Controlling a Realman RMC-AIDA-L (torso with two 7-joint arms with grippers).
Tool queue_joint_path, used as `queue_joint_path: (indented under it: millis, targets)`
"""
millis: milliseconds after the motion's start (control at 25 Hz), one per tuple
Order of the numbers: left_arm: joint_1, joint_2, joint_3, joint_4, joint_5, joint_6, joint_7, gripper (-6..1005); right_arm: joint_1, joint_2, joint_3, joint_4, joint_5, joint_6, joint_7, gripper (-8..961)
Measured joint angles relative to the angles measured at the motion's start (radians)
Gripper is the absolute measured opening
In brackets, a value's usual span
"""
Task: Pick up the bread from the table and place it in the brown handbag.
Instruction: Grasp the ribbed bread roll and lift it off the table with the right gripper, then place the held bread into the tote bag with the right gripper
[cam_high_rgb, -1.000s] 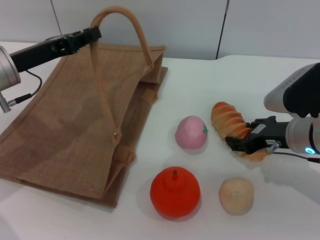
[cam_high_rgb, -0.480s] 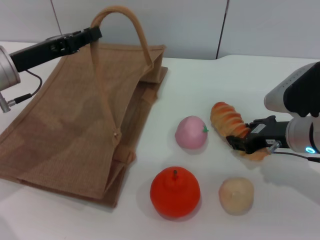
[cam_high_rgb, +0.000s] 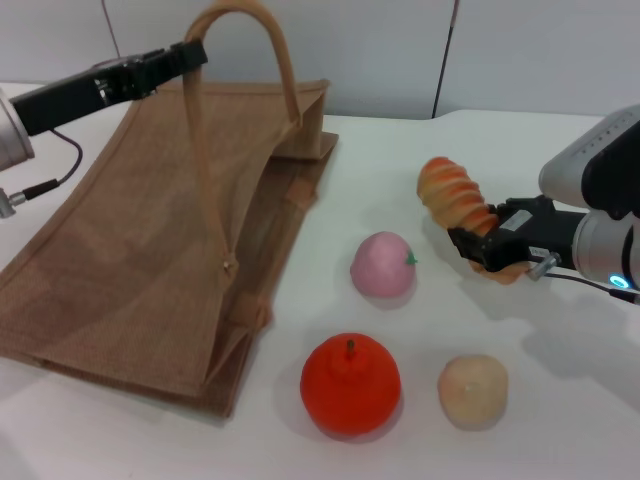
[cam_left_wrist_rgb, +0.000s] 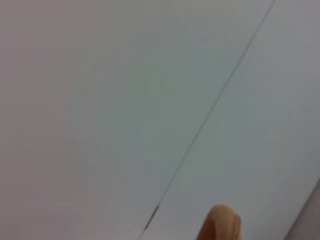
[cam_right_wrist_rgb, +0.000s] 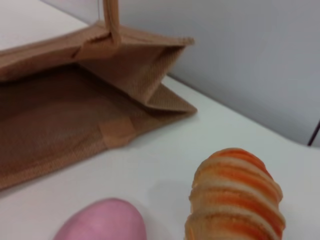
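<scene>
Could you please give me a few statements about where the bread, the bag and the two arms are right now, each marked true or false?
1. The right end effector is shut on the bread. True.
2. The bread is already inside the brown handbag. False: it is held out over the table, to the right of the bag.
3. The left end effector holds up one of the bag's handles. True.
4. The pink ball lies inside the bag. False: it sits on the table, between the bag and the bread.
5. The red fruit is in the right end effector. False: it rests on the table, untouched.
</scene>
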Motion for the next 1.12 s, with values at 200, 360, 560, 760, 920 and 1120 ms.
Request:
queue_joint_path:
  millis: [200, 360, 560, 760, 920, 1120]
  targets:
    - [-0.019, 0.012, 0.0, 0.0, -0.004, 0.079, -0.003, 121, -0.027, 0.003, -0.032, -0.073, 0.0, 0.014, -0.089, 465]
    - [-0.041, 0.018, 0.0, -0.001, -0.002, 0.13, -0.014, 121, -0.03, 0.004, -0.091, -0.133, 0.004, 0.015, -0.162, 457]
    - [-0.057, 0.019, 0.0, -0.002, 0.005, 0.168, -0.014, 121, -0.023, 0.008, -0.164, -0.204, 0.005, 0.015, -0.234, 446]
    - [-0.066, 0.026, 0.0, -0.003, 0.006, 0.228, -0.027, 121, 0.012, 0.03, -0.213, -0.209, 0.001, 0.015, -0.294, 429]
    - [-0.072, 0.033, 0.0, -0.003, 0.005, 0.255, -0.042, 121, 0.052, 0.052, -0.244, -0.176, -0.001, 0.016, -0.34, 425]
    - [-0.074, 0.036, 0.0, -0.003, 0.007, 0.258, -0.044, 122, 0.116, 0.085, -0.323, -0.112, -0.002, 0.089, -0.442, 420]
